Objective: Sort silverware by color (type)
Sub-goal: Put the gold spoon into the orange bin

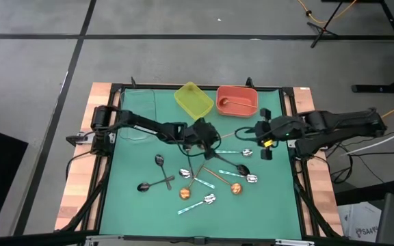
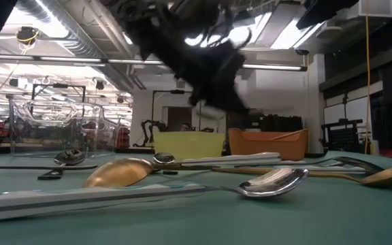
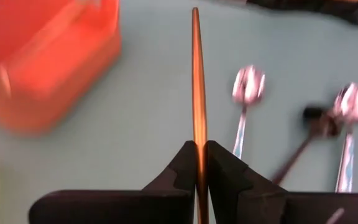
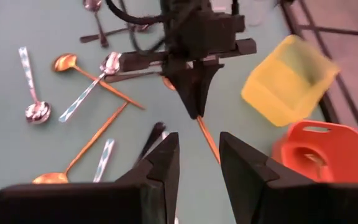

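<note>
The left gripper pinches a copper spoon by its handle, above mid-table near the orange bin. Its long axis runs straight out from the fingers toward the right gripper. I'd keep it level, clearing the right gripper, which waits half-open nearby.

The left hand has its two dark fingers pressed against a copper-gold spoon handle, which runs straight out from between them over the green table. An orange bin sits on the table to one side of the handle. On the other side lie two shiny silver spoons with pale handles, and a black spoon between them.
</note>
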Motion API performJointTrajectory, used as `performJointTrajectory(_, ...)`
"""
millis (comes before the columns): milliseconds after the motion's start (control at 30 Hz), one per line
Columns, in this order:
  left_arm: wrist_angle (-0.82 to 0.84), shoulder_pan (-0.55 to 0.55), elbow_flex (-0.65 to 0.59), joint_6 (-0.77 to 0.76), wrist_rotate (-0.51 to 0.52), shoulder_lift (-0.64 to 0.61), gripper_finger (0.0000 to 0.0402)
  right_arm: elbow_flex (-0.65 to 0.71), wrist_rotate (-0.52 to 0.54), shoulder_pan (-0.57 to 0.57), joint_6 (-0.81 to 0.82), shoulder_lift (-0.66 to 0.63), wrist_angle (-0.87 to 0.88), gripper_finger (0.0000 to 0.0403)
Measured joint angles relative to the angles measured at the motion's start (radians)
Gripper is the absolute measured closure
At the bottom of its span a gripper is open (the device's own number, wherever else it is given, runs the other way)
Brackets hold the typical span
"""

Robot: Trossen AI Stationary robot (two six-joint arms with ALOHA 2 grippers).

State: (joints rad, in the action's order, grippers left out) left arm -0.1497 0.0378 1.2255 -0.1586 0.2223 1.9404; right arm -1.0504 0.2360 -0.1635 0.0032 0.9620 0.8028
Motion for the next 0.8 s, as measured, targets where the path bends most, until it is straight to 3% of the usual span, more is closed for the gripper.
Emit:
performJointTrajectory(333,-0.062,0.072,0.184,0.319,-0.003,-0.002,0.0384,0.000,0.113,0.000,0.000,-0.058,0.007,0.0299)
performJointTrajectory(600,-0.194,0.184,0.186,0.353,-0.034,0.012,0.0384,0.000,0.140,0.000,0.000,-0.057,0.006,0.0299)
performJointTrajectory(800,-0.404,0.259,0.186,0.354,-0.215,0.110,0.0384,0.000,0.141,0.000,0.000,-0.057,0.007,0.0299)
